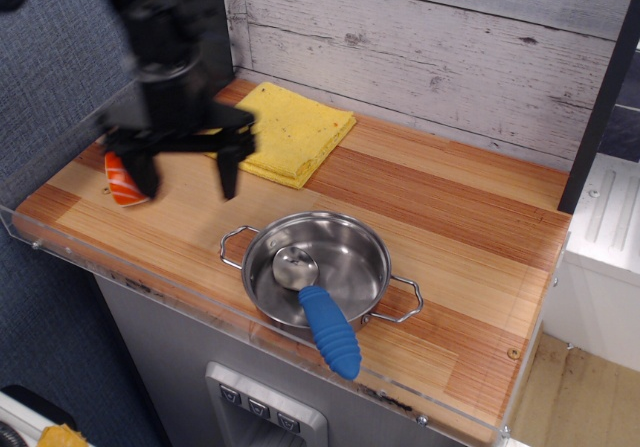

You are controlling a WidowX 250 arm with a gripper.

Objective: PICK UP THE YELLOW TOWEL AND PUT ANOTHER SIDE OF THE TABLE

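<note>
**Gripper open and off the towel, grasp not yet made**

We found the gripper point(186, 172) hanging with its two dark fingers point(229, 170) spread wide and nothing between them, in front of and to one side of the yellow towel point(290, 130), close to the orange-and-white sushi piece point(122, 180). The picture was blurred around the arm, so we could not tell how high the fingertips stood above the table point(450, 227).

To do the pick well, we judged that the gripper should be brought over the towel, lowered with the fingers straddling a fold or edge, and closed low enough to catch every layer; a shallow pinch risked lifting only the top ply. The carry should pass clear of the steel pot point(318, 267) and its blue-handled ladle point(325, 322).

The towel lay flat at the back of the table, near the plank wall point(450, 47). It was mustard-yellow, folded to a rough square, layered edges showing along its front side, with a few small dark specks on top.
</note>
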